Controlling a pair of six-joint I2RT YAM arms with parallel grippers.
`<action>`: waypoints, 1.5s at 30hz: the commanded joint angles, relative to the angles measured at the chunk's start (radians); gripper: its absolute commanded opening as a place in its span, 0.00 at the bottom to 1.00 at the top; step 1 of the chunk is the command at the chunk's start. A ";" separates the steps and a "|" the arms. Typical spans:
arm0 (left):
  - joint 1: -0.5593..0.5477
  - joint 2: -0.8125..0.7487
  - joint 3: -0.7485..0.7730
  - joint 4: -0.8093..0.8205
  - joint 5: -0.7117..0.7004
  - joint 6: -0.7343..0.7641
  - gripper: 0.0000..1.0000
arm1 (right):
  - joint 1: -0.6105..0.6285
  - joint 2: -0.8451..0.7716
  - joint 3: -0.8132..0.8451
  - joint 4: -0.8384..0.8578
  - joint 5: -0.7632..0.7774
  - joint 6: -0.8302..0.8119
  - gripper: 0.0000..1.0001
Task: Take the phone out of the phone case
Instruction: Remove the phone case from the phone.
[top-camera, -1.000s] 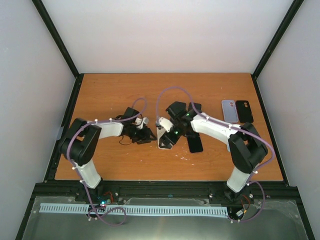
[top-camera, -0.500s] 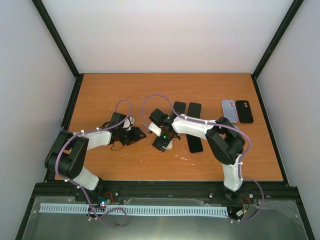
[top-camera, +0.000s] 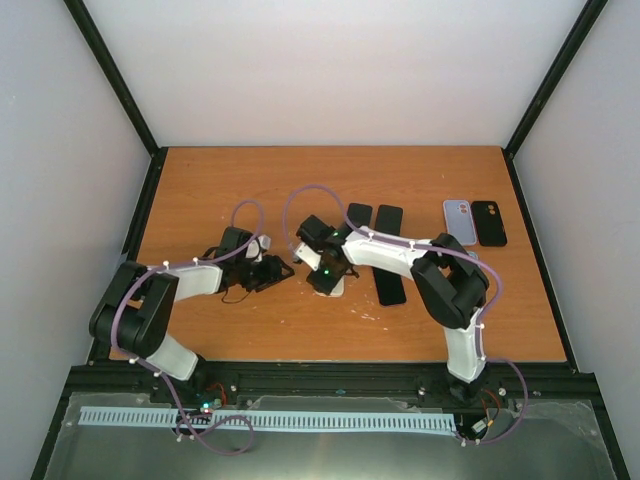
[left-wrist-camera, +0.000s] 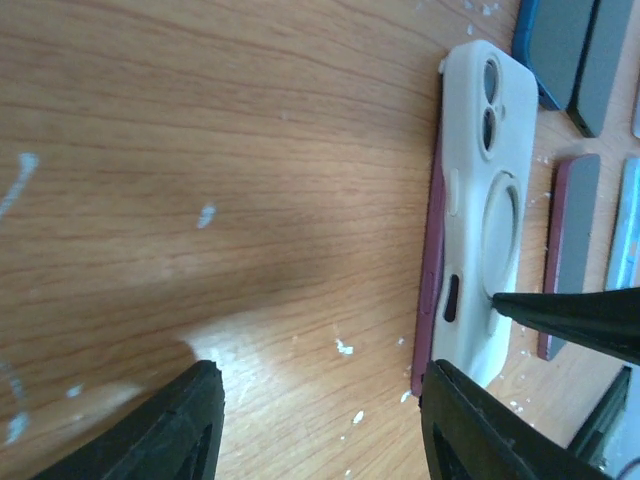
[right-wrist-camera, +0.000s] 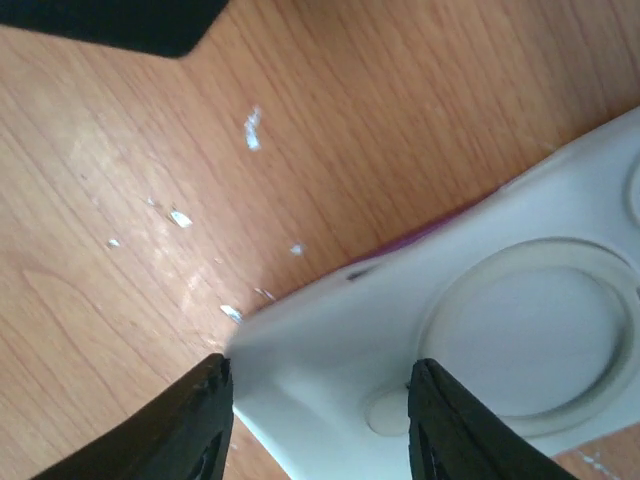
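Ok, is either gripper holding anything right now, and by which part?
The left gripper holds nothing; its jaws stand apart over bare table. The right gripper straddles one end of the white phone case, but whether it is clamped cannot be told.

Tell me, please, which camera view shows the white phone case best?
The left wrist view: the white phone case lies nearly whole, with camera cutouts, ring and the maroon phone peeking out beneath. The right wrist view shows only one end close up; the top view shows a sliver under the right gripper.
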 joint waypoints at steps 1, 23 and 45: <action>0.003 0.038 0.006 0.100 0.136 0.017 0.54 | -0.091 -0.029 -0.052 -0.012 -0.088 0.020 0.44; -0.110 0.272 0.196 0.217 0.390 0.013 0.47 | -0.161 -0.220 -0.208 0.007 -0.136 -0.062 1.00; -0.184 0.105 0.174 0.105 0.048 0.013 0.58 | -0.206 -0.307 -0.298 0.085 -0.192 -0.087 1.00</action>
